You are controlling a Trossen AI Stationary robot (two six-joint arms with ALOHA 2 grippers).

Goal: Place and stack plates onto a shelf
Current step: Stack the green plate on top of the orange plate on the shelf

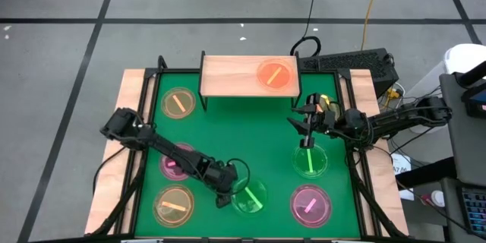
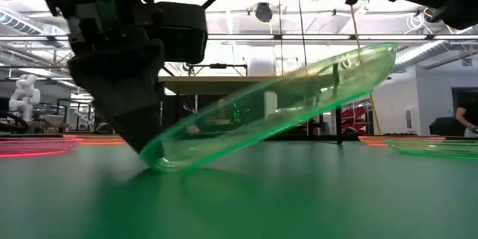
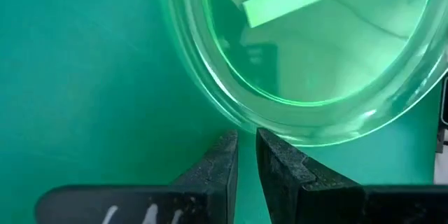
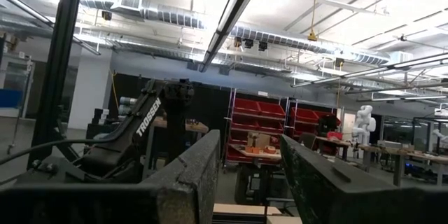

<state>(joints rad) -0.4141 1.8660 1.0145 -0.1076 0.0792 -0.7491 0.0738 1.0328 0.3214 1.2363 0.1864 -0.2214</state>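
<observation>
The left gripper [image 1: 225,195] sits low at the table's front centre, its fingers [image 3: 222,159] pinched onto the near rim of a green plate [image 1: 250,197], with only a thin slit between them. In the low view this plate [image 2: 284,101] is tilted: the gripped edge touches the green table [image 1: 250,129] and the far edge is raised. Its bright stripe [image 1: 256,200] runs roughly from 11 to 5 o'clock in the high view.

The right gripper [image 1: 304,125] hovers at about 3 o'clock from table centre, fingers apart and empty, well above a second green plate [image 1: 310,160].

The shelf [image 1: 249,76] stands at 12 o'clock, long axis left to right, with an orange plate [image 1: 276,74] on its right half. Other plates lie around the table.
</observation>
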